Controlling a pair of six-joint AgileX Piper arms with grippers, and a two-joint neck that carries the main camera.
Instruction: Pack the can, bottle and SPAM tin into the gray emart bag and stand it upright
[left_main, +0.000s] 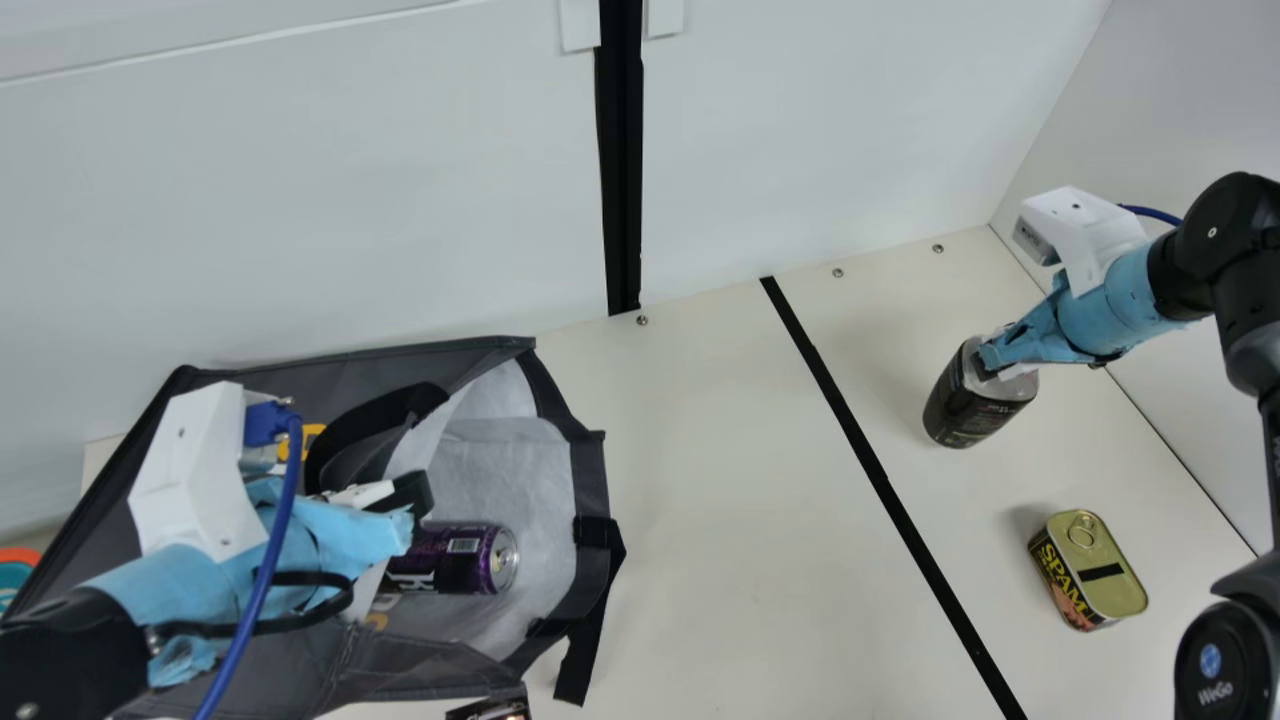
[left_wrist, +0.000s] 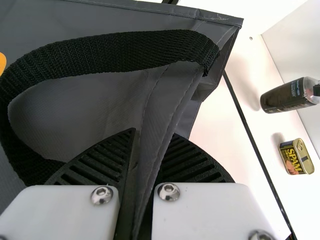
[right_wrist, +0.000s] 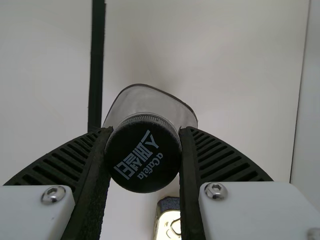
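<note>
L hand (left_wrist: 154, 134) has gray bag's (left_main: 590, 478) fabric pinched, prob. to keep its mouth open; can (left_main: 462, 558) lies inside nr. the opening. R hand (right_wrist: 146, 130) is closed on bottle (left_main: 972, 405) by its cap end, presumably leaving the body free to go in. SPAM tin (left_main: 1090, 572) sits on tabletop (left_main: 720, 500), nr. bottle.

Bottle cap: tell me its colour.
The cap is black with pale lettering, seen best in the right wrist view.
</note>
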